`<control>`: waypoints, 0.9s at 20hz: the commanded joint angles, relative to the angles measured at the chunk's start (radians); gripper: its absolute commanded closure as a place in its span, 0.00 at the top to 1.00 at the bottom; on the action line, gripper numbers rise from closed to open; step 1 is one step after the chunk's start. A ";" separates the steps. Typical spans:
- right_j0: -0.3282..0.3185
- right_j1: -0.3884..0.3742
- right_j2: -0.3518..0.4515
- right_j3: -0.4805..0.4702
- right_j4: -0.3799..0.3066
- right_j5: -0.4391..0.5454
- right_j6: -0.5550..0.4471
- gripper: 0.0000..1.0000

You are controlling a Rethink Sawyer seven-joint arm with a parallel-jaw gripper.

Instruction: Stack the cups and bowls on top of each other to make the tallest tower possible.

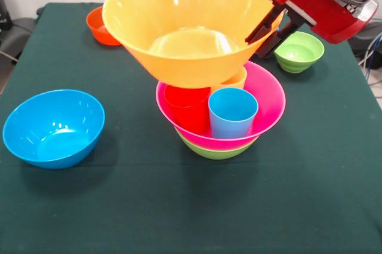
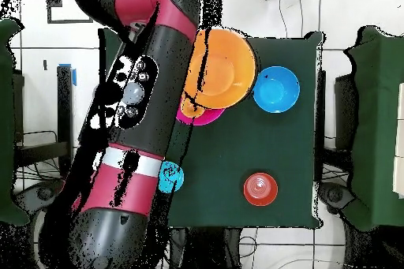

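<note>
Above the middle of the dark green surface [image 1: 334, 164], the fingers [image 1: 267, 28] pinched the rim of the large yellow-orange bowl [image 1: 185, 24], holding it tilted over the tower [image 1: 222, 116]: a pink bowl [image 1: 270, 101] nested in a green bowl [image 1: 216, 152], with red [image 1: 186, 107], light blue [image 1: 232, 121] and yellow [image 1: 234, 80] cups inside. Only the front view showed the red and light blue cups and the small green bowl [image 1: 298, 52]; the overhead view showed the red and black arm [image 2: 142, 116] hiding that side, and pale tiled floor [image 2: 347, 21] around the surface. A medium blue bowl [image 1: 52, 127] and a small orange bowl [image 1: 100, 27] sat well apart from the tower.

I hold the yellow-orange bowl [image 1: 190, 27] by its rim in the gripper [image 1: 267, 31], tilted above the pink bowl [image 1: 270, 103], where red [image 1: 186, 108], light blue [image 1: 232, 114] and yellow cups [image 1: 237, 79] stand, nested in a green bowl [image 1: 216, 151].
</note>
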 commanded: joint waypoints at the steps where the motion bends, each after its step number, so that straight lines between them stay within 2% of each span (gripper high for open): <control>1: -0.009 0.030 0.096 -0.076 -0.049 0.041 -0.163 0.00; 11: 0.014 0.007 0.145 -0.016 -0.069 0.012 -0.162 0.00; 14: 0.011 0.013 0.144 -0.029 -0.060 0.034 -0.154 0.00; 18: 0.022 0.010 0.159 -0.009 -0.071 0.013 -0.146 0.00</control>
